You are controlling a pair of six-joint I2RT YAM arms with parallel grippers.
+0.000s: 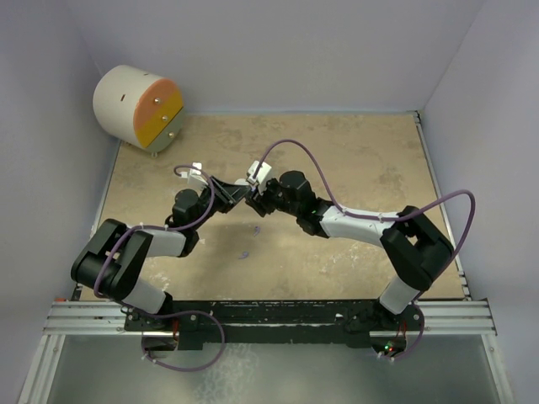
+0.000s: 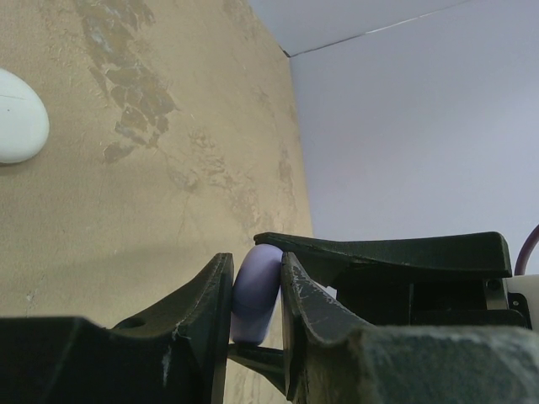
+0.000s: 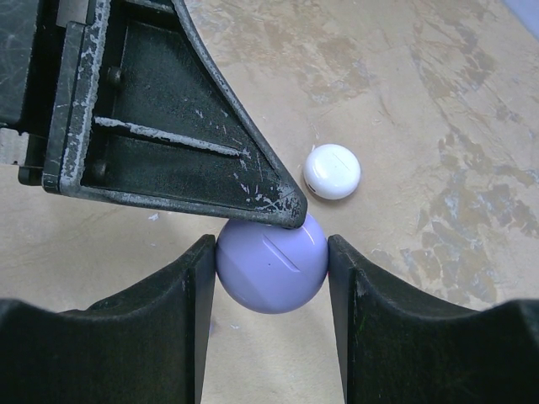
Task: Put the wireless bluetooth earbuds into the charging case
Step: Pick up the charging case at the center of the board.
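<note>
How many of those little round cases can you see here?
2. The lilac case is clamped by the left gripper and right gripper together. The white case lies on the table just beside it. Others may be hidden from view.

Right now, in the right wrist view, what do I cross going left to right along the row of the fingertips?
Finger → lilac case, touched on both sides → other finger. The white case sits higher and clear of that run, so it is left out.
</note>
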